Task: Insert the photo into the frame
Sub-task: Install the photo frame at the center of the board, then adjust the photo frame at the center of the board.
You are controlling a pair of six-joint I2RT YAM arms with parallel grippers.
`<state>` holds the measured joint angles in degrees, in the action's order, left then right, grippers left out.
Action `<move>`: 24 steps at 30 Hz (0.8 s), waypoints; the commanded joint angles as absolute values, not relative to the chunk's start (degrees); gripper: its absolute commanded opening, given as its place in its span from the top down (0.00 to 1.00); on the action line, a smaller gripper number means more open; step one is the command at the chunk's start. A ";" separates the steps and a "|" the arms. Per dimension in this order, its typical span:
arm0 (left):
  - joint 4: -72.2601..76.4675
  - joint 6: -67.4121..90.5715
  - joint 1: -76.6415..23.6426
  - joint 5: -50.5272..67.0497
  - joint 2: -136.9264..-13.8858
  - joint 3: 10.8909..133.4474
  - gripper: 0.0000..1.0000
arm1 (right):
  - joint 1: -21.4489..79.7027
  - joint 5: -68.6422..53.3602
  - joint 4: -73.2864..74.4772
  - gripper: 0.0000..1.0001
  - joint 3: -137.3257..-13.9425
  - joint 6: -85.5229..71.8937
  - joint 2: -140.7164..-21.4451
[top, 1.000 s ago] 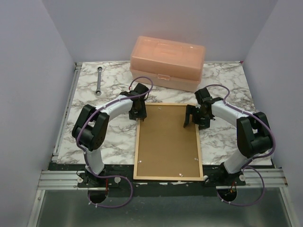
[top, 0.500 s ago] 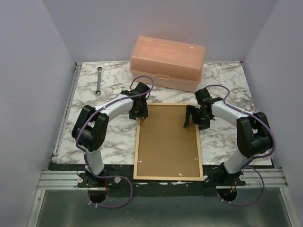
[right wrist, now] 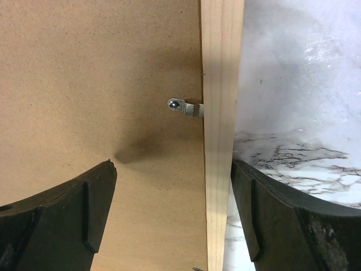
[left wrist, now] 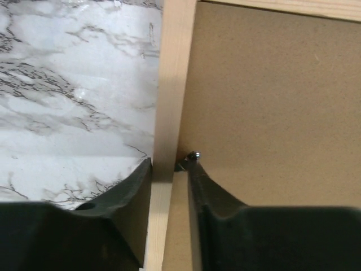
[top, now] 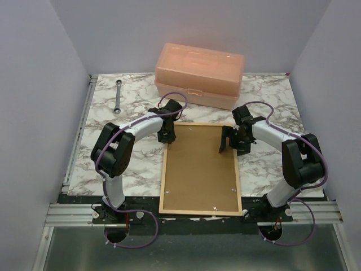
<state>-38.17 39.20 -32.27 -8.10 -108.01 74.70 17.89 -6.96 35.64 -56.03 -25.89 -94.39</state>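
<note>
The frame (top: 162,186) lies face down on the marble table, the brown backing panel (top: 200,169) filling it. The photo is hidden. My left gripper (top: 168,137) is at the frame's far left corner. In the left wrist view its jaws (left wrist: 169,161) pinch the left moulding (left wrist: 172,84): the outer finger presses the outside edge, and the inner fingertip presses a small metal tab (left wrist: 194,154). My right gripper (top: 228,145) stands wide open astride the right moulding (right wrist: 221,68), touching nothing, with another tab (right wrist: 183,106) just ahead of it.
A peach plastic box (top: 200,74) stands behind the frame at the far edge. A wrench (top: 118,97) lies at the far left. Further metal tabs sit near the frame's near edge (top: 216,208).
My left gripper has shifted slightly right onto the frame's left moulding, and its jaws have narrowed. The right arm has not moved.
</note>
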 commanded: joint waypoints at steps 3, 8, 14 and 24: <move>-38.39 38.50 -32.79 -10.83 -112.20 76.10 0.83 | 17.93 -7.29 35.93 0.10 -55.24 -25.80 -93.08; -38.79 37.96 -32.84 -11.08 -113.16 76.82 0.87 | 17.93 -7.25 35.86 0.10 -55.26 -25.89 -93.03; -38.80 38.05 -32.84 -9.77 -110.39 75.88 0.81 | 17.91 -6.73 36.42 0.10 -55.16 -26.27 -92.42; -38.78 39.41 -32.71 -6.11 -97.76 68.90 0.32 | 17.93 -4.51 38.66 0.06 -53.24 -28.66 -88.24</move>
